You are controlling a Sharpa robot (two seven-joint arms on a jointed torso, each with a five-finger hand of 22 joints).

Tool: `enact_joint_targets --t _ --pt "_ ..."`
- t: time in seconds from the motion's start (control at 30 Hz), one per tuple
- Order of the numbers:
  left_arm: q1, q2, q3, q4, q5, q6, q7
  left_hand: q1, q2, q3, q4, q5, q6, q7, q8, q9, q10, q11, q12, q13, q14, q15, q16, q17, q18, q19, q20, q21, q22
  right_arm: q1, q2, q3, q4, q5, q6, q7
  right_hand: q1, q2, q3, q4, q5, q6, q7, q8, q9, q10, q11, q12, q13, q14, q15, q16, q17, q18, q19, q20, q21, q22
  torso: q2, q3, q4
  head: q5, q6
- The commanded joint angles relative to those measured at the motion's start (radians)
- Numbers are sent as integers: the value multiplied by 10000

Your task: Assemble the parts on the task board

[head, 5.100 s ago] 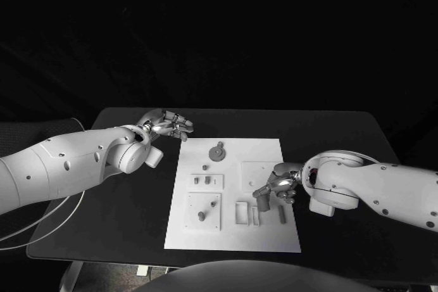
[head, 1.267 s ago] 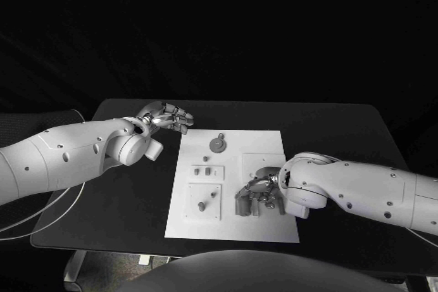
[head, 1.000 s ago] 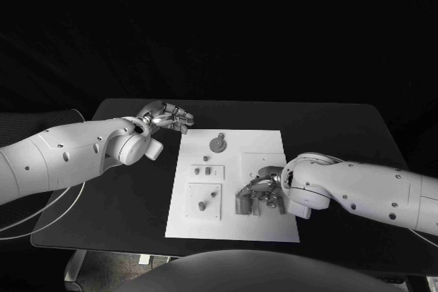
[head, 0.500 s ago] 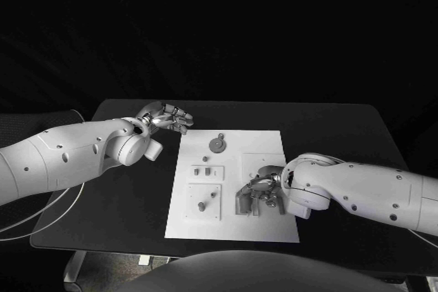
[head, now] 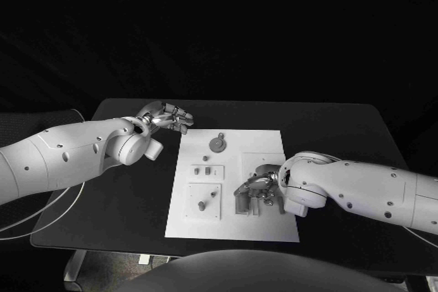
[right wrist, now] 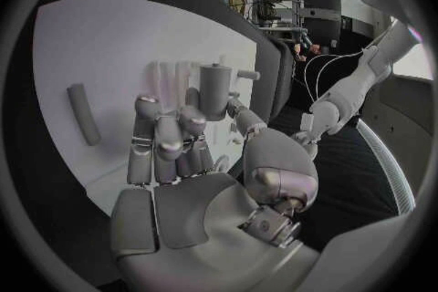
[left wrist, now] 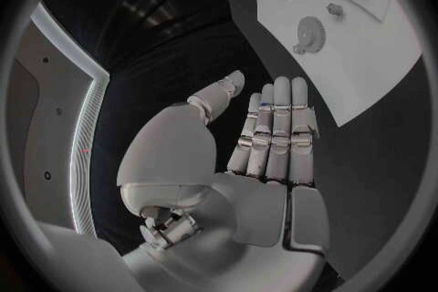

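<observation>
We see a flat, matt white plastic task board (head: 270,143) on a matt black table (head: 338,127). The silver, many-fingered metal hands (right wrist: 174,139) look smooth and glossy.

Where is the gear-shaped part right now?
In the head view the gear-shaped part lies at the far end of the task board, nearest the left hand, which hovers off the board's far left corner.

White task board (head: 266,142) with grey parts (head: 217,144) on a black table (head: 338,127); silver fingers (right wrist: 163,133).
</observation>
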Motion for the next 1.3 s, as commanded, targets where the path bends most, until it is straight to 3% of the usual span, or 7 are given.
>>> enact_joint_targets --t 0.03,0.47,1.0,1.1,1.17,1.3 --pt "11 10 5 23 44 133 45 -107 23 -11 63 59 -85 2 54 -15 46 27 -19 -16 50 38 -60 16 171 8 5 -53 16 -13 27 -7 0 -47 273 76 -44 14 51 -7 56 26 65 -17 -9 -25 -14 57 -10 8 -80 4 -7 126 41 -52 56 190 1 -4 -1 4 -9" --pt "11 -11 5 33 44 141 41 -108 23 -11 67 59 -88 3 55 -18 44 28 -20 -17 46 41 -74 28 170 2 8 -59 19 -20 58 -8 -44 -67 538 -26 -66 27 53 6 55 17 67 -21 -8 -26 -12 56 -11 -1 -80 0 -24 126 38 -51 54 188 5 2 -1 11 -37" --pt "11 -18 5 35 42 129 43 -110 24 -12 73 58 -91 4 55 -21 42 29 -21 -19 45 43 -89 46 170 -2 10 -65 23 -43 75 -8 -81 -244 375 -66 -118 -21 41 19 51 -10 76 -35 -7 -41 -4 51 -15 -38 -80 -11 -76 126 23 -47 50 186 4 4 -2 24 -37" --pt "11 -18 5 35 42 130 39 -111 23 -13 75 58 -92 5 55 -22 41 29 -21 -19 44 44 -92 49 169 -3 11 -67 24 -44 85 -8 -87 -272 428 -82 -179 -110 33 50 52 -30 82 -45 -6 -57 4 44 -19 -54 -79 -18 -91 126 15 -45 47 183 0 5 0 25 -37" --pt "11 -21 5 33 42 130 38 -113 23 -14 77 57 -93 5 55 -22 41 30 -21 -20 44 45 -95 52 169 -4 11 -67 24 -45 85 -8 -89 -273 477 -105 -335 -414 177 248 1363 -78 105 -56 11 -87 11 34 -24 -92 -85 -22 -109 116 4 -53 37 171 0 2 1 22 -37" --pt "11 -22 5 37 41 141 33 -115 26 -13 81 58 -93 5 55 -23 40 30 -22 -20 43 46 -100 57 169 -5 12 -69 26 -45 90 -8 -96 -274 633 -134 -455 -685 173 367 1074 -156 123 -90 15 -117 38 34 -29 -137 -67 -31 -177 126 11 -48 48 176 0 2 1 22 -37"
